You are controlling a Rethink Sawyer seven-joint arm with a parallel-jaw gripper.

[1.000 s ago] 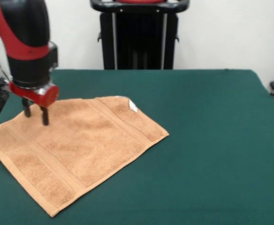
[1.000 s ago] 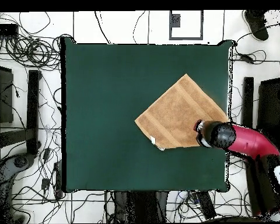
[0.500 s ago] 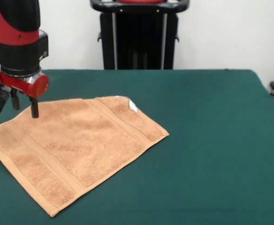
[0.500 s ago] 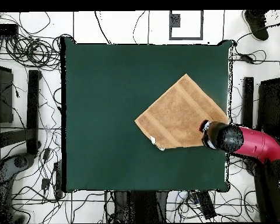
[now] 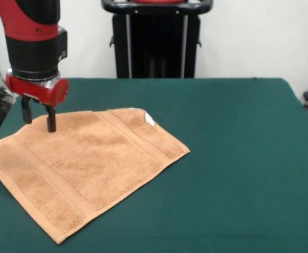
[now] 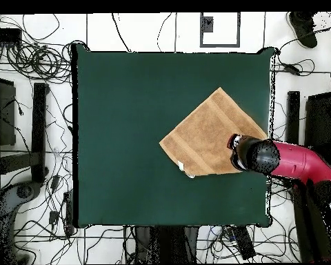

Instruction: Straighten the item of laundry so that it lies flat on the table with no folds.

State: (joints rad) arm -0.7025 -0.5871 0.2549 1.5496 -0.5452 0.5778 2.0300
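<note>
Orange-tan terry-cloth towel [image 5: 85, 163] lies spread nearly flat on the dark green felt table [image 5: 238, 158], near one edge; the red-and-black gripper [image 5: 38, 117] hovers above a corner, prongs apart and empty, presumably checking for leftover folds.

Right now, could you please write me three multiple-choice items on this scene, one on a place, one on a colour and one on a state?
1. Where does the gripper stand?
A. Over the towel's far corner by the table's edge
B. Over the bare middle of the table
C. Beside the white tag

2. What colour is the table?
A. Grey
B. Dark green
C. Brown

3. How does the towel lie?
A. Rolled into a tube
B. Hanging from the gripper
C. Spread out on the table

Answers: 1 A, the fingers hang apart over that corner in both views. 2 B, the cloth round the towel is dark green. 3 C, most of its edges show, with the tag at one corner.
</note>
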